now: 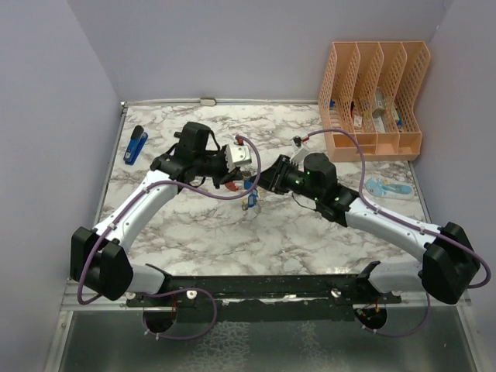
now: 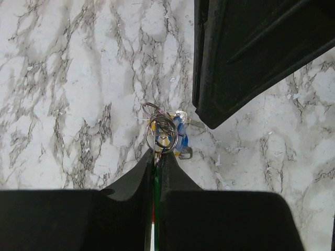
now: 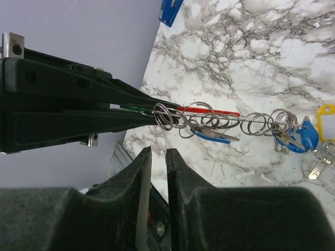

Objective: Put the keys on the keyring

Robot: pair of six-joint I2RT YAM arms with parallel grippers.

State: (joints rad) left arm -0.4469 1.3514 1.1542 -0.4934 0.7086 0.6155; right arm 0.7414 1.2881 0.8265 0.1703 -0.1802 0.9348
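Two arm bases are recorded at the near edge of the marble table (image 1: 310, 232); both arms reach inward and meet over its middle.

From the right, the right gripper (image 3: 158, 154) is seen with fingers nearly together. A narrow slot is left between them and nothing is held in it. Its tips sit just beside the keyring's clamped end, apart from it.

From the left, the left gripper (image 3: 170, 117) is pressed together, clamped on one end of the keyring (image 3: 209, 110). Many wire rings are linked in a chain; their number cannot be resolved.

For the keys (image 3: 303, 137), two blue heads and one yellow head are counted, hanging from those rings.

- Right, mid-depth: one pale blue object (image 1: 387, 188), kind not discernible.
- Far left: one blue stapler (image 1: 136, 145).
- Far right: one orange organiser (image 1: 372, 93), four slots counted.
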